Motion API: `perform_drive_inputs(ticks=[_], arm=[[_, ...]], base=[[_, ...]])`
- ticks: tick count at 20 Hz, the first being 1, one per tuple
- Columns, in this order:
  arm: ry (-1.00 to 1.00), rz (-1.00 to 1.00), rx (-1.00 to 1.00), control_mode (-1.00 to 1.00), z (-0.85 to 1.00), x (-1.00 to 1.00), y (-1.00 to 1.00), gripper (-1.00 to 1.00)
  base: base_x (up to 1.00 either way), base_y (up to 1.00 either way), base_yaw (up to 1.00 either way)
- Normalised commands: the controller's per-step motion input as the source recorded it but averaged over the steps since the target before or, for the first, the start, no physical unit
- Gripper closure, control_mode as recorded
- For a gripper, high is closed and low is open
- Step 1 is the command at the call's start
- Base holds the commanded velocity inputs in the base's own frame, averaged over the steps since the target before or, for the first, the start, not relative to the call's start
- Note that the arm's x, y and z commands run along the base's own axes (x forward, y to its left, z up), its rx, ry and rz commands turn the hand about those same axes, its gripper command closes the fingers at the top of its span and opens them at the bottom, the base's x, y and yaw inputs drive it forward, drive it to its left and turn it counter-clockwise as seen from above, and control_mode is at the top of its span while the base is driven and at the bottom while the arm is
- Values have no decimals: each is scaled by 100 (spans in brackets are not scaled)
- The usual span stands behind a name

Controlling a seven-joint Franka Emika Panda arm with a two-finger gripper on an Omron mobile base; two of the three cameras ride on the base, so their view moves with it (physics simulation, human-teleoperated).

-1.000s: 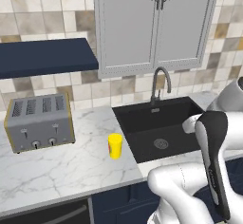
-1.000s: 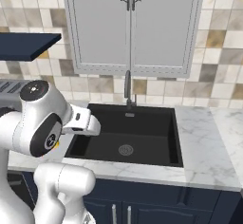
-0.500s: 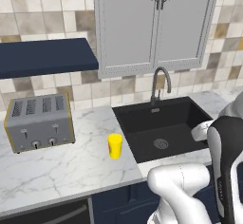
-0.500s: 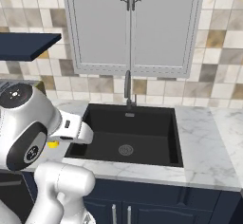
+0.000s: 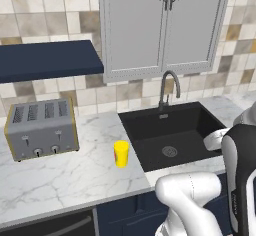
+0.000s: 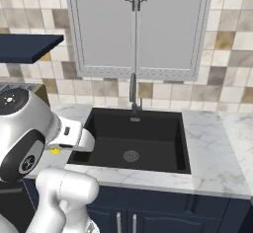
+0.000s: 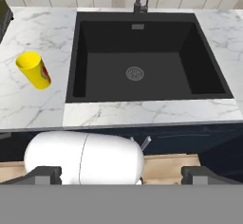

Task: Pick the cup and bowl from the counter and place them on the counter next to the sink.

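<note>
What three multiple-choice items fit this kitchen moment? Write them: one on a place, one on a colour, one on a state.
1. Where does the cup stand?
A. in the sink
B. on the counter between toaster and sink
C. on the shelf

2. What colour is the sink basin?
A. matte black
B. white
C. steel grey

3. How is the gripper?
A. shut on the cup
B. shut on nothing
C. open, holding nothing

Answers:
1 B: it stands upright on the counter, right of the toaster and just left of the basin.
2 A: the basin is black in all views.
3 C: the hand view shows the fingertips far apart with nothing between them.
</note>
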Motion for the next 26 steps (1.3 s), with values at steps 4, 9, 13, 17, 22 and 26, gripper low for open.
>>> perform_drive_inputs(ticks=[4, 9, 13, 17, 22, 26], arm=[[0, 0, 0, -100, 0, 0, 0, -100], [0, 0, 0, 100, 0, 0, 0, -100], [0, 0, 0, 100, 0, 0, 0, -100], [0, 0, 0, 100, 0, 0, 0, -100], [0, 0, 0, 100, 0, 0, 0, -100], [0, 0, 0, 100, 0, 0, 0, -100]], base=[[0, 0, 0], [0, 0, 0], [0, 0, 0], [-72, 0, -10], [-100, 0, -21], [-68, 0, -18]])
